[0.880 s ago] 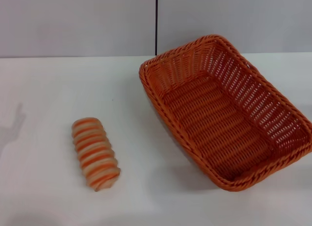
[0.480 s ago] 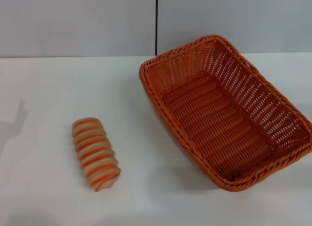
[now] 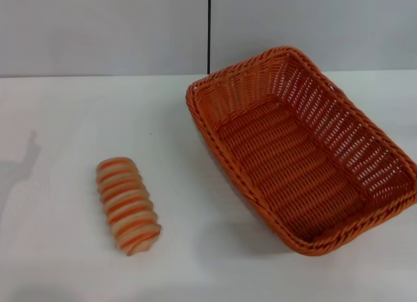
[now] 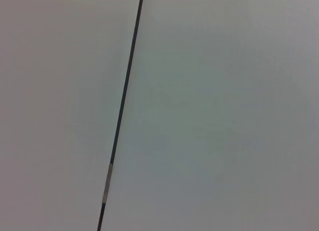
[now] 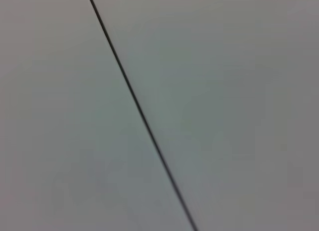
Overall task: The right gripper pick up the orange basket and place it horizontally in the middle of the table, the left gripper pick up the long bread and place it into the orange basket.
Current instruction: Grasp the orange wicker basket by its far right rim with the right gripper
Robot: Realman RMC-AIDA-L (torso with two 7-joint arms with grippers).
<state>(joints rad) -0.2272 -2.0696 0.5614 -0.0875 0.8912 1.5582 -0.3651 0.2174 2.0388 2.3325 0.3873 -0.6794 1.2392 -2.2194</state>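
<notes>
The orange basket [image 3: 300, 149] sits on the right half of the white table [image 3: 65, 119], turned at an angle, its long side running from the far middle to the near right. It is empty. The long bread [image 3: 127, 205], tan with orange-brown stripes, lies on the table's near left, apart from the basket. Neither gripper shows in the head view. Both wrist views show only a plain grey wall with a dark seam [image 4: 122, 116] [image 5: 139, 111].
A grey wall with a vertical dark seam [image 3: 209, 31] stands behind the table's far edge. A faint shadow [image 3: 23, 162] falls on the table's left side.
The faint shadow at the table's left edge has shifted slightly. Basket and bread have not moved.
</notes>
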